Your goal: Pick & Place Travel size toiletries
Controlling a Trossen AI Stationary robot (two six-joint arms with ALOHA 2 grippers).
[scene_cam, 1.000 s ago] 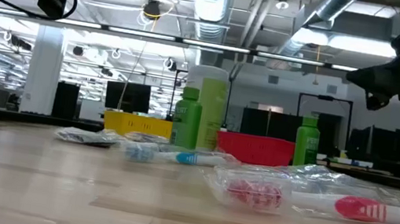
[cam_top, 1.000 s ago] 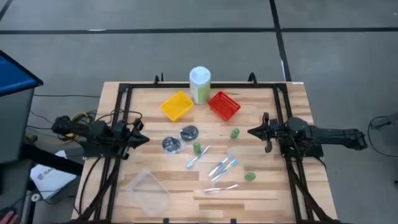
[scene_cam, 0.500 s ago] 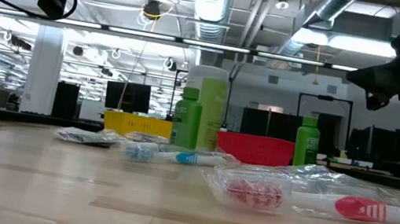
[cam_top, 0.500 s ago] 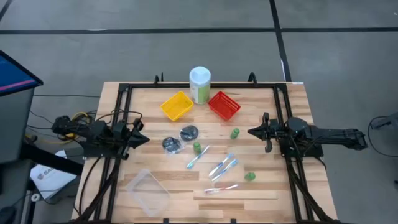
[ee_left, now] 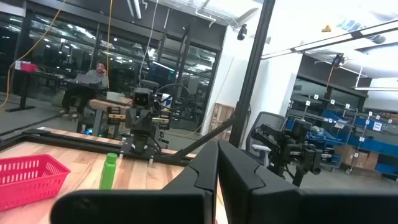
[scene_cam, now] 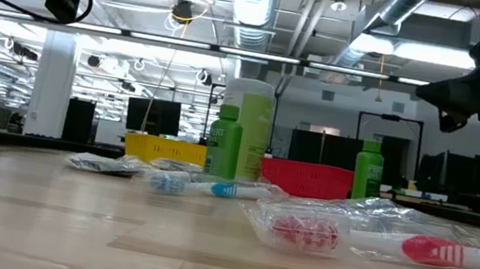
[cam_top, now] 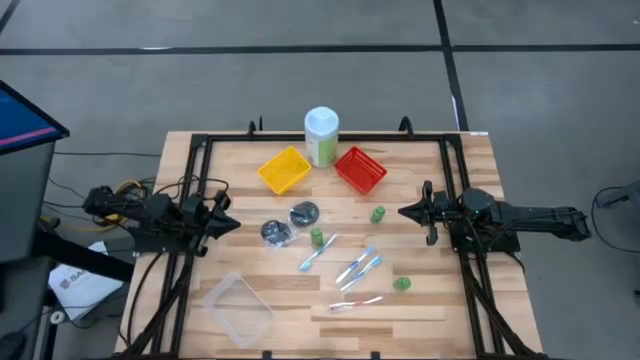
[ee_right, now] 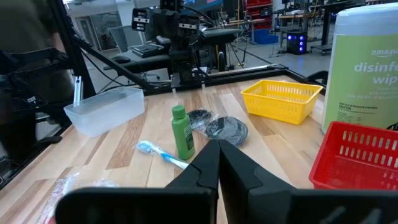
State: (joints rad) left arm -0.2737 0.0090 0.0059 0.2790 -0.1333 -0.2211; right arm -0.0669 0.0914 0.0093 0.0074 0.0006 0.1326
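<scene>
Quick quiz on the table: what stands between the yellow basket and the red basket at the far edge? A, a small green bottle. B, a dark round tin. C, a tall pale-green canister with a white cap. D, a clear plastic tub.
C: the high view shows the tall canister standing between the yellow basket and the red basket, while the clear tub sits near the table's front left.

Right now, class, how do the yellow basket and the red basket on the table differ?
The yellow basket stands left of the canister, nearer the left gripper; the red basket stands right of it, nearer the right gripper. Both are small, open-meshed and empty.
</scene>
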